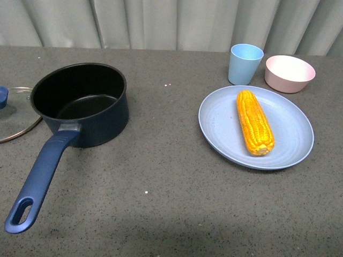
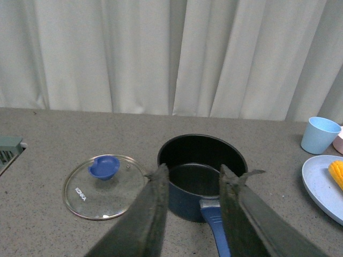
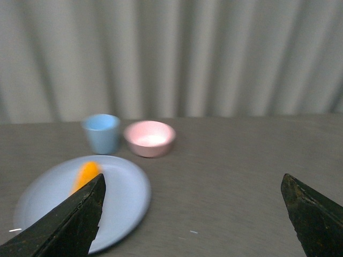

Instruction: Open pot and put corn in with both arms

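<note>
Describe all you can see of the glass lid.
The round clear glass lid has a thin metal rim, a blue knob in the middle and the word KONKA printed on the glass. It lies flat on the grey speckled table, knob up, off the dark navy saucepan and close beside it. Whether the two touch cannot be seen.

Left of frame: uncovered pot (image 1: 80,104), handle toward lower left; lid (image 1: 19,115) flat beside it at the edge. Right: corn (image 1: 255,122) on plate (image 1: 220,123). Upper right: cup (image 1: 245,64), bowl (image 1: 289,73).
</note>
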`<state>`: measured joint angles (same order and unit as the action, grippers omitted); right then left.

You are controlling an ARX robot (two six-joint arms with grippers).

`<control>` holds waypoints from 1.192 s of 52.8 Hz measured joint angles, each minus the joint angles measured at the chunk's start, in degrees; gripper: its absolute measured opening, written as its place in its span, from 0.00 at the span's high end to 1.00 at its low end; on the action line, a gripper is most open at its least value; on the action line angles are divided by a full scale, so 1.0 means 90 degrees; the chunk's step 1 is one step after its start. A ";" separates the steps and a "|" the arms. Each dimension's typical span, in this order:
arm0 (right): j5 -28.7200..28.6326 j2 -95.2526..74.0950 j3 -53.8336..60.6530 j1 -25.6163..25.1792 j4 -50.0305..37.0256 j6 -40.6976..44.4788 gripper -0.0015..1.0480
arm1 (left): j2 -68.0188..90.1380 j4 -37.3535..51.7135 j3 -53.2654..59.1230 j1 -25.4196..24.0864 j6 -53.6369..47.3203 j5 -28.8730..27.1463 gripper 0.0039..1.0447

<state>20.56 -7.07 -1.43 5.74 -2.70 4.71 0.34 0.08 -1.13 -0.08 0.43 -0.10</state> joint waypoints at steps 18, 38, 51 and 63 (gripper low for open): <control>-0.1753 -0.6210 -0.1977 -0.1054 -0.2681 0.0219 0.09 | -0.0012 -0.0005 0.0000 0.0005 -0.0002 0.0007 0.05; -0.2980 -0.9685 -0.4665 -0.0525 -0.1161 -0.1341 0.09 | -0.0012 -0.0005 0.0000 0.0005 -0.0017 0.0010 0.06; -0.3201 -1.1166 -0.6139 -0.0012 -0.0097 -0.2047 0.09 | -0.0012 -0.0005 0.0000 0.0005 -0.0017 0.0010 0.06; -0.3400 -1.2203 -0.7395 0.0311 0.0991 -0.2480 0.09 | -0.0012 -0.0005 0.0000 0.0005 -0.0017 0.0010 0.06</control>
<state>-10.04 -116.90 -67.99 8.54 6.22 -17.61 0.23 0.03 -1.13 -0.03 0.27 -0.01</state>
